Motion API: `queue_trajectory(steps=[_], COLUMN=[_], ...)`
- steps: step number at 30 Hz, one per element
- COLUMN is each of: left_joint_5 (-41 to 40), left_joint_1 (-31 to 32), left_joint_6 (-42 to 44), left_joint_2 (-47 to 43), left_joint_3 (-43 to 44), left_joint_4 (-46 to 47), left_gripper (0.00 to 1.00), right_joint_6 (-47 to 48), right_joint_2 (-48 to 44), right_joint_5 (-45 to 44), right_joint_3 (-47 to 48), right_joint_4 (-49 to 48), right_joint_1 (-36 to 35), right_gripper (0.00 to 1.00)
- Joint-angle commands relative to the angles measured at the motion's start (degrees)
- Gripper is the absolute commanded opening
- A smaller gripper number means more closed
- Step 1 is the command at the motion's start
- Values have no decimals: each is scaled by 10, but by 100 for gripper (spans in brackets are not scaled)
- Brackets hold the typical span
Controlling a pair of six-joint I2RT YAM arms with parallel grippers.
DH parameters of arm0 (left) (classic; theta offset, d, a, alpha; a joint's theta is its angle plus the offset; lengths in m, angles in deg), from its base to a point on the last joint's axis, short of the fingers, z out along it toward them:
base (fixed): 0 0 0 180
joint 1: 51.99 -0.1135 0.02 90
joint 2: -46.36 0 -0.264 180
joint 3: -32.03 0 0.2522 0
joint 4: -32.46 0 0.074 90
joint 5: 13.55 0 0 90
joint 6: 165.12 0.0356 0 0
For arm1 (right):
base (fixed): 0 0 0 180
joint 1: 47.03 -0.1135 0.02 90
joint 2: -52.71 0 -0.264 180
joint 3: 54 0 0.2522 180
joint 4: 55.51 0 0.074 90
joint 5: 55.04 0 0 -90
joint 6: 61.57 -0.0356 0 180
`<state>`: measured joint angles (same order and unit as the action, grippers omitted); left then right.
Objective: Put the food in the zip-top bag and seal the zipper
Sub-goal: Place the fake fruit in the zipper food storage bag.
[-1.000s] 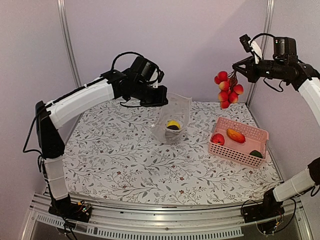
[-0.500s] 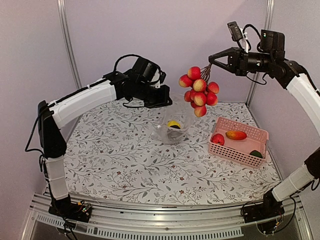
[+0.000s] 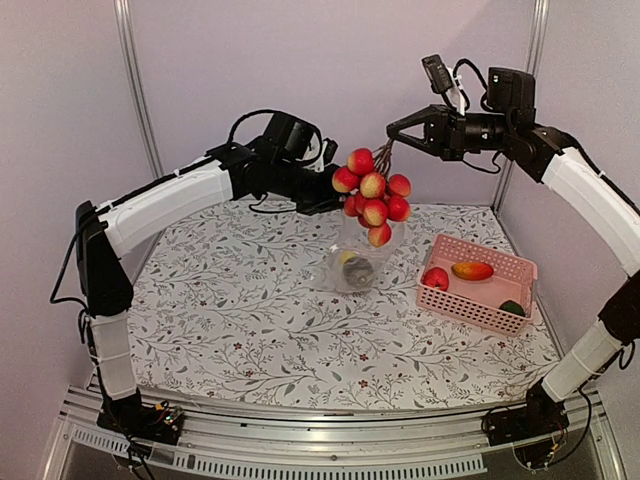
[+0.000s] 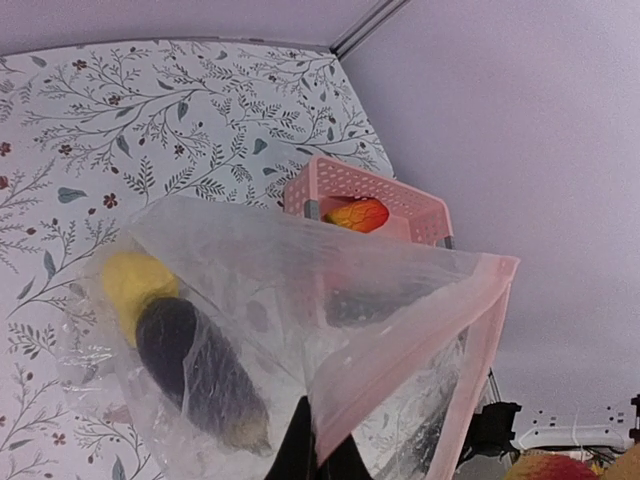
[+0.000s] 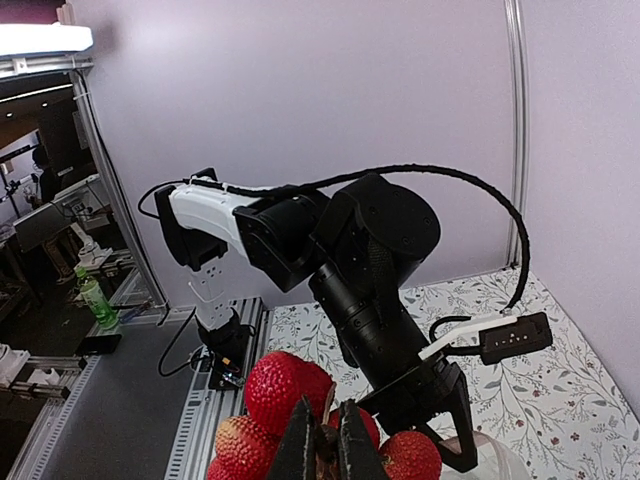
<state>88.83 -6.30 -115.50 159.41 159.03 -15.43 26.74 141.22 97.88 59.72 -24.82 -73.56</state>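
Over the floral-print desk (image 3: 230, 320), the left hand (image 3: 330, 198) is clamped shut on the pinkish zipper (image 4: 410, 342) of the clear zip-top bag (image 3: 358, 262), holding its mouth up while its bottom sits on the desk. Well to the right, a pink basket (image 3: 478, 310) holds a red round fruit (image 3: 436, 278), an orange-red piece (image 3: 472, 270) and a green piece (image 3: 512, 308). The right hand (image 3: 392, 132), closed on the stem, dangles a cluster of red fruits (image 3: 372, 195) just above the bag's mouth. Inside the bag lie a yellow lemon (image 4: 135, 280) and a dark eggplant (image 4: 195, 365).
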Motion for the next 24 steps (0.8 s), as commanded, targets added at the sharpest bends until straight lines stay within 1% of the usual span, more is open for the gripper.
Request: queue_trajectory(steps=[1, 8, 13, 17, 20, 24], left_joint_5=[19, 24, 26, 30, 30, 29], left_joint_1=[-7, -10, -12, -14, -16, -17], left_joint_6=[-6, -5, -6, -6, -9, -13], left_joint_2=[-18, -19, -21, -20, -19, -22], left_joint_3=[-5, -18, -27, -33, -36, -41], left_joint_4=[19, 24, 28, 33, 36, 45], left_gripper=[0, 0, 0, 0, 0, 0], right_joint_6=[21, 84, 96, 83, 80, 101], right_joint_2=[10, 2, 5, 5, 9, 6], right_joint_5=[-24, -81, -181, -246, -258, -242], right_joint_3=[-36, -92, -106, -116, -120, -133], right_joint_4=[-23, -18, -21, -31, -30, -17], right_joint_1=[-5, -5, -5, -5, -5, -14], right_gripper=[0, 0, 0, 0, 0, 0])
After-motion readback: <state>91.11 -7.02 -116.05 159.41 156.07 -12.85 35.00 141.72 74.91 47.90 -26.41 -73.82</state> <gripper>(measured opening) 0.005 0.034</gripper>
